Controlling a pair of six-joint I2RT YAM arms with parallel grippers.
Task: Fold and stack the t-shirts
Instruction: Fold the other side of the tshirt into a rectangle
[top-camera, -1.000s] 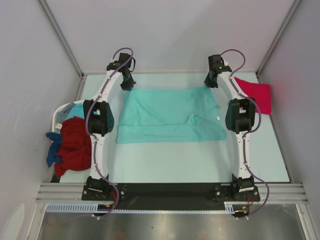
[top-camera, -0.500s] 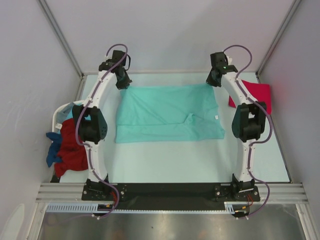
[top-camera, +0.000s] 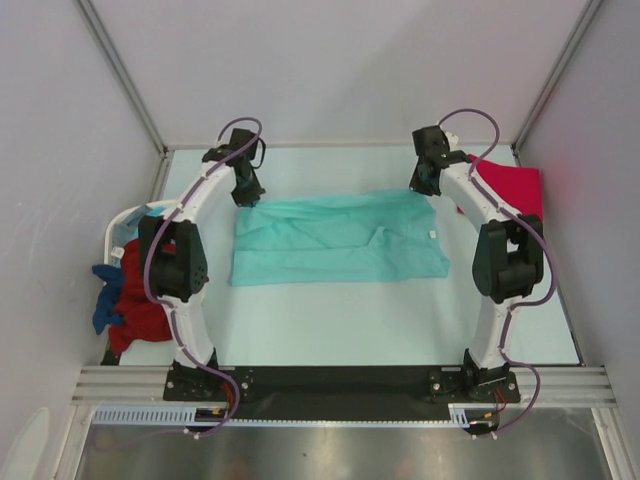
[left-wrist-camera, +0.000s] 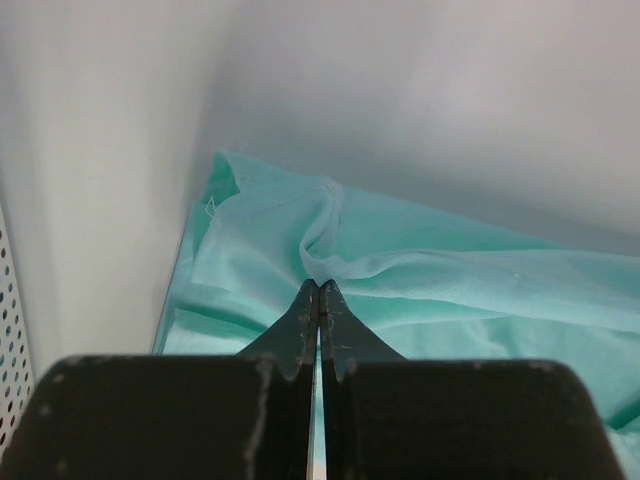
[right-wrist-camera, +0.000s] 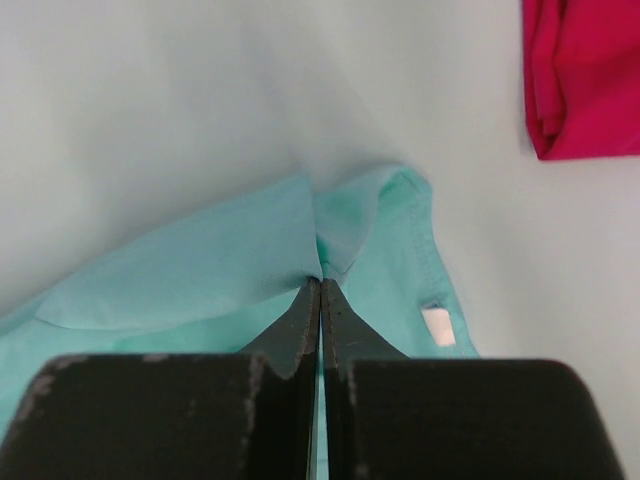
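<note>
Both arms have pulled the far edge of the soft light teal t-shirt (top-camera: 340, 240) toward 6 o'clock, so it now looks shorter from far to near than it did a moment ago. Its far edge is lifted and rumpled.

The pale flat table (top-camera: 330, 320) holds everything. The teal t-shirt lies in the middle of it, spread wide from 9 to 3 o'clock. At 9 o'clock of the table the white plastic laundry basket (top-camera: 112, 235) holds a dark red t-shirt (top-camera: 140, 300) and a blue t-shirt (top-camera: 103, 310) that spill over its rim. At 2 o'clock lies a bright pinkish-red t-shirt (top-camera: 515, 190), small and neat, so I think it is already folded.

I think the job is still near the start. One shirt looks done, the teal one is in the middle of its first fold, and the ones in the basket wait.

The left gripper (top-camera: 247, 195) is at 11 o'clock of the teal t-shirt. The right gripper (top-camera: 422, 187) is at 1 o'clock of it. In the wrist views the black fingers of each are pressed tight together, with no gap. The left fingertips (left-wrist-camera: 306, 300) pinch a bunched fold of teal cloth. The right fingertips (right-wrist-camera: 308, 298) pinch the teal hem near its corner.
</note>
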